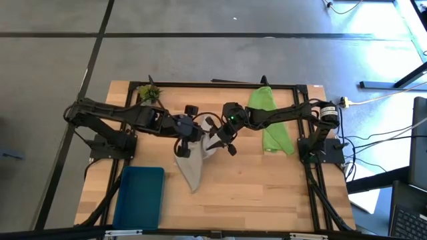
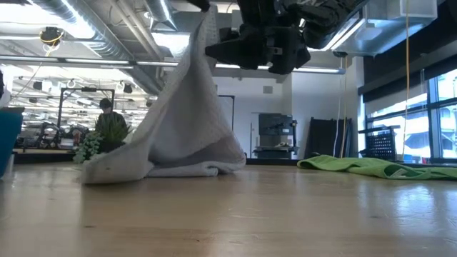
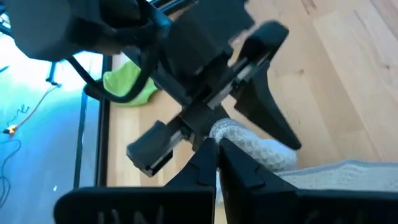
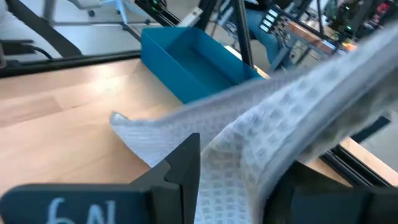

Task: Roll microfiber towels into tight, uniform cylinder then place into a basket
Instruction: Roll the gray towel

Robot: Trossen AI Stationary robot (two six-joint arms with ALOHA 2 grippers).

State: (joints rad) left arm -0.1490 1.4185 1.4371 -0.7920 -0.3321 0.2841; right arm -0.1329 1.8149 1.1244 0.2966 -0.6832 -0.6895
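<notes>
Left end effector holds grey towel (image 1: 192,165) aloft.

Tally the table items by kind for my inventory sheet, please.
Towels: 2, a grey towel and a green towel
Baskets: 1, blue basket
Plant sprigs: 1, plant sprig
Total: 4

Both my arms reach in toward bench centre, tools near each other and raised off the surface. My left tool (image 1: 189,129) is pinched fully closed, fingers (image 3: 208,163) pressed together. My right tool (image 1: 223,138) has its fingers (image 4: 180,163) partly spread.
</notes>
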